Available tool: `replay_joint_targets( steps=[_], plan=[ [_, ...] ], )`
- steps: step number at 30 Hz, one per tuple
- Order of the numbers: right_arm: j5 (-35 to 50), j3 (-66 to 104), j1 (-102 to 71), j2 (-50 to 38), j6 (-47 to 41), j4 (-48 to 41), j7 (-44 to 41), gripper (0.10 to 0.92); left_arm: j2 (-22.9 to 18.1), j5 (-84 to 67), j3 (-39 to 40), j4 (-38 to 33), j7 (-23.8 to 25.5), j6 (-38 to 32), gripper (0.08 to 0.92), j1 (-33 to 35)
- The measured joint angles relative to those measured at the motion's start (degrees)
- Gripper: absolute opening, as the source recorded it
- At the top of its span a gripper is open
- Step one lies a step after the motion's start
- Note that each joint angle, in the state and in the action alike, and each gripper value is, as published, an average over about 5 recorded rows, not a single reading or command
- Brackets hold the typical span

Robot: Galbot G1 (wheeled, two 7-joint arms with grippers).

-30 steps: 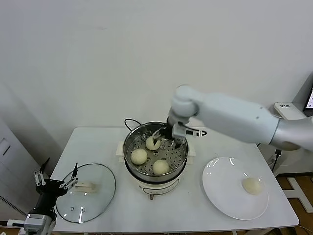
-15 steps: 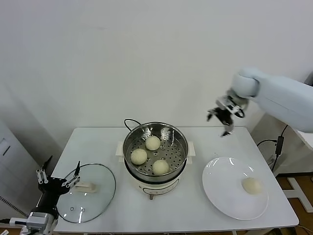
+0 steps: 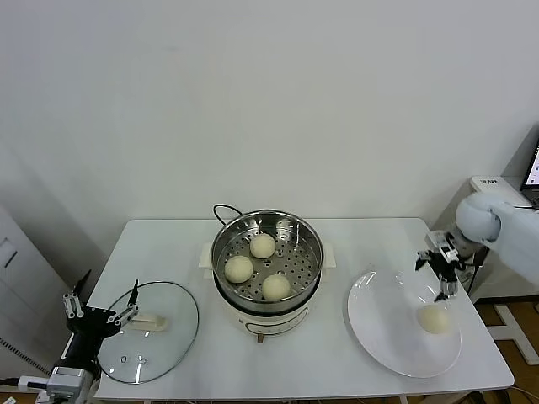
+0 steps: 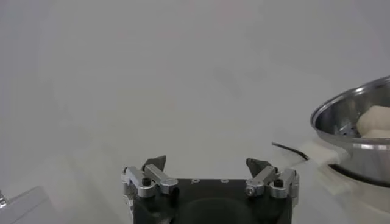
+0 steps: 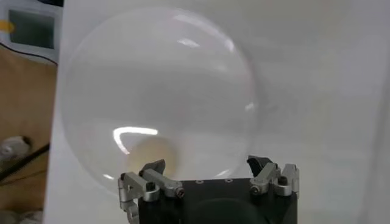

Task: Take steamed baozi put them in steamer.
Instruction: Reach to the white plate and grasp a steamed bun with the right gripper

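Right hand [image 3: 439, 271], released, is hovering over the soft last baozi [image 3: 434, 318] near the worktop's right edge; I'm not pinching its sides yet.

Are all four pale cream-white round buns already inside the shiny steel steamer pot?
No, the steel steamer pot holds three buns, and one pale bun lies on the flat white plate.

Wall [image 3: 253, 101]: plain white, far | table [image 3: 337, 370]: white, rounded corners, centre | floor [image 3: 518, 337]: wood-toned, near right | white cabinet [image 3: 497, 187]: far right edge
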Motion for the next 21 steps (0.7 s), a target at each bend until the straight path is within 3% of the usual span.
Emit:
replay_joint_targets(
  steps=[14,21],
  plan=[
    [-2.54,4.83,-9.51,-1.06,-2.13,-0.43,2.66,0.814,-0.26,0.02,-0.59,0.13,0.05,-0.3,0.823,0.73],
    [-3.14,5.64,-11.43,-0.92,-2.44,-0.66,4.0,0.737,-0.35,0.05,-0.51,0.17,0.06,-0.32,0.823,0.57]
  ],
)
